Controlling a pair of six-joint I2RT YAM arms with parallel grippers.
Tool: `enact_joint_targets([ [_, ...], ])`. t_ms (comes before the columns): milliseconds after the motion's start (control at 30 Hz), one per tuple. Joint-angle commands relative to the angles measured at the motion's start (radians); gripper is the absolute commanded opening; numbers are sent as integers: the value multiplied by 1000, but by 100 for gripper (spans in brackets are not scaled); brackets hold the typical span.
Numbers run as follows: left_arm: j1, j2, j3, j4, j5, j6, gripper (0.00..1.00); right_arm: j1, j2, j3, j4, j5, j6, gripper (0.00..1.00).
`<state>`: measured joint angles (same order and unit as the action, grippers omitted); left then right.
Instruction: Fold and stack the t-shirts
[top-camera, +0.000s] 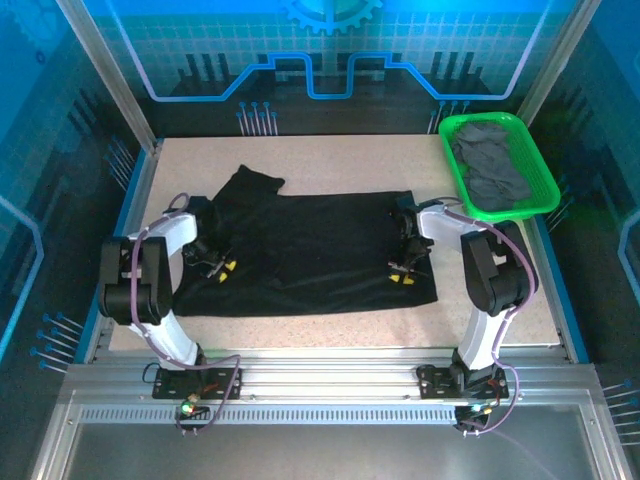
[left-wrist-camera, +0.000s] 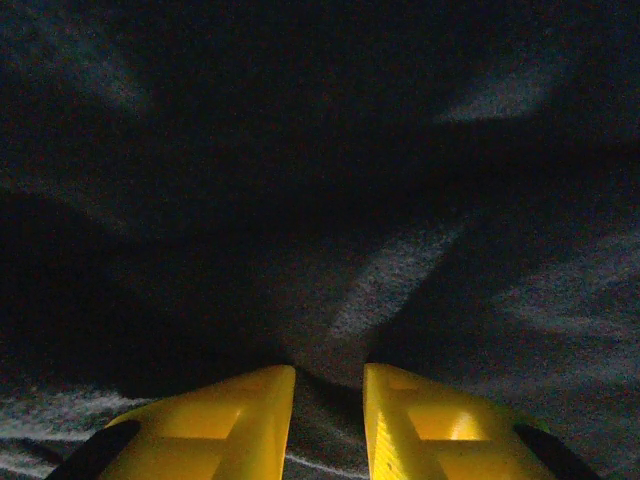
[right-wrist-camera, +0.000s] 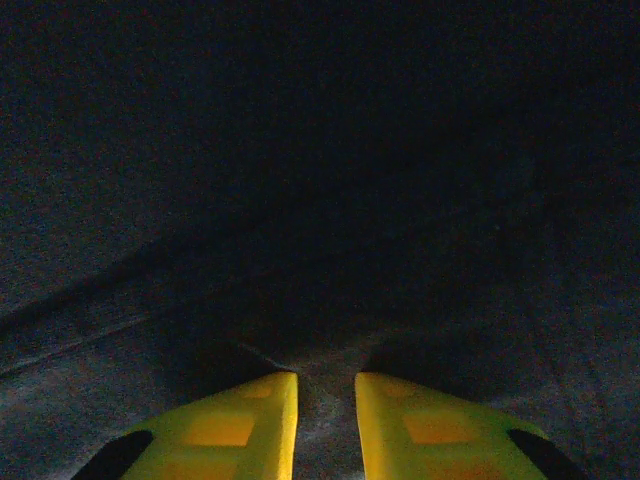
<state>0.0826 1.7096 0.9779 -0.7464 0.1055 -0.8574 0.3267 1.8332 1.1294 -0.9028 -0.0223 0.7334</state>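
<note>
The black t-shirt (top-camera: 320, 240) was spread flat on the speckled table (top-camera: 330, 160), its long axis running from one gripper to the other. The cloth therefore extended to the right of the left gripper (top-camera: 222, 268) and to the left of the right gripper (top-camera: 402, 276). Each gripper was set down on the half of the garment nearer the arm bases, close to its own end, so neither arm was the nearer overall. A sleeve (top-camera: 252, 181) projected beyond the left gripper. In the left wrist view, the yellow fingers (left-wrist-camera: 250, 420) were part open with a raised ridge of cloth between them, and creases radiated from the ridge. In the right wrist view, the fingers (right-wrist-camera: 240, 430) were likewise part open, with a smaller ridge between them. The fabric was matte, soft and finely knitted, and it was judged liable to sag and drag when lifted. The dark grey t-shirts (top-camera: 490, 165) were heaped crumpled in the green plastic basket (top-camera: 487, 119), beyond and to the right of the right gripper.
</note>
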Motion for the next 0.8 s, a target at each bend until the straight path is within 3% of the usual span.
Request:
enact_joint_targets([
  [0, 42, -31, -71, -96, -67, 39, 27, 41, 26, -66, -63, -38, 21, 24],
  [233, 149, -106, -121, -67, -59, 60, 28, 76, -4, -47, -63, -78, 15, 26],
  [333, 146, -96, -74, -15, -13, 67, 33, 74, -46, -16, -44, -89, 10, 28],
  [567, 138, -8, 84, -43, -1, 83, 34, 72, -46, 72, -43, -134, 5, 30],
  [767, 102, -21, 266, -71, 10, 39, 39, 64, -117, 128, -23, -98, -18, 39],
])
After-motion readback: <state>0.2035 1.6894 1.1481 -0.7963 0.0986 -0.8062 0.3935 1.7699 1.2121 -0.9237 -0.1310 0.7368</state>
